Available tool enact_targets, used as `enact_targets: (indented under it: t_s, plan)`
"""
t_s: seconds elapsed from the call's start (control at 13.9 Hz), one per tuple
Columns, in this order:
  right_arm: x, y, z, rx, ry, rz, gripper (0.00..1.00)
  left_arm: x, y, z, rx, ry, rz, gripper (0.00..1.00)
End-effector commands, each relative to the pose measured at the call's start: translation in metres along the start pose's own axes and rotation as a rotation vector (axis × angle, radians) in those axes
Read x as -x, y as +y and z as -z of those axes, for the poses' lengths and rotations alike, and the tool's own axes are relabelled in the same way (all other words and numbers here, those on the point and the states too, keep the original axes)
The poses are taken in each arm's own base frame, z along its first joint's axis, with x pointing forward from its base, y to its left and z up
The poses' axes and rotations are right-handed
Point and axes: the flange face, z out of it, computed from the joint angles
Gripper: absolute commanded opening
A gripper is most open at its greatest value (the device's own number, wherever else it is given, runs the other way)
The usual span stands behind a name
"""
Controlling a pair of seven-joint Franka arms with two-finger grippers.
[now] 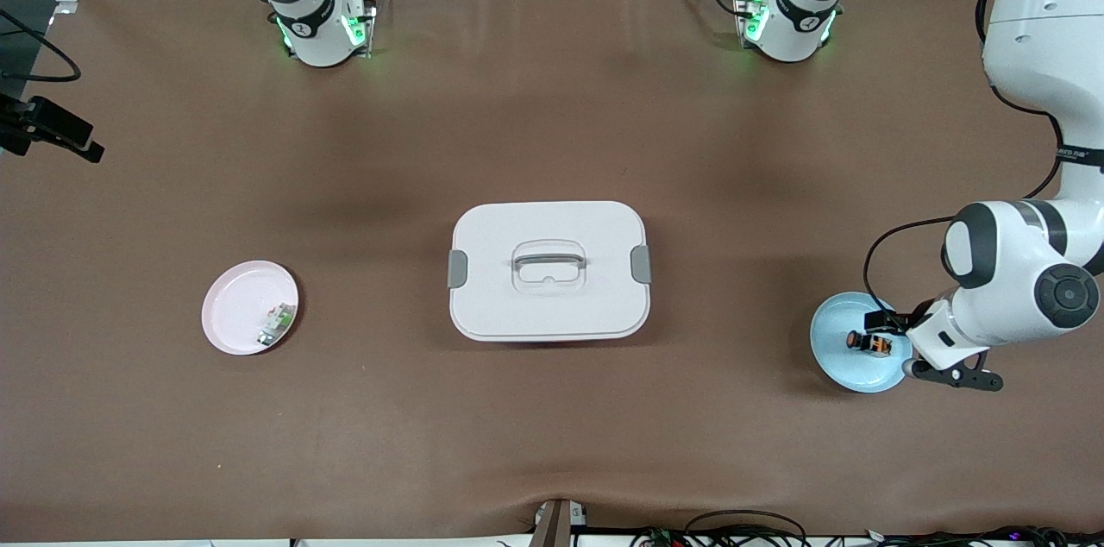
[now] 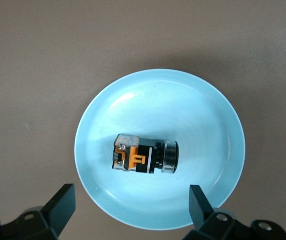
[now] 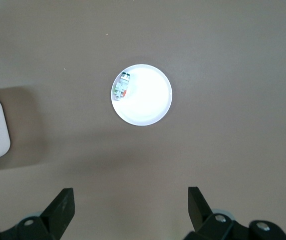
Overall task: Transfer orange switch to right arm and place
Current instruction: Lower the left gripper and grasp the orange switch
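A white lidded box [image 1: 548, 269] sits mid-table, a pink plate [image 1: 233, 314] with a small green-and-white part [image 1: 276, 324] toward the right arm's end. The left gripper [image 2: 130, 205] hangs over the pale blue plate [image 1: 832, 357], fingers spread wide, empty. The orange switch [image 2: 145, 157] lies on its side in that plate. I'd say the fingers should come down centred across the narrow body, not the round button end, so it won't roll. The right gripper [image 3: 130, 202] waits high over the table, fingers apart.
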Motion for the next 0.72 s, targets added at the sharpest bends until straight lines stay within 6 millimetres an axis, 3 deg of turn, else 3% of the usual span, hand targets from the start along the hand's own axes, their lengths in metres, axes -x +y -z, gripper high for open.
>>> enact_targets:
  t_s: [0.0,0.65]
  plan:
    - [-0.003,-0.001,0.005,0.011,0.007,0.004,1.0,-0.006,-0.002,-0.009,0.008,0.026,-0.027,1.0]
    - [-0.003,0.0,0.005,0.011,0.007,0.003,1.0,-0.007,-0.005,-0.038,0.013,0.047,-0.105,1.0]
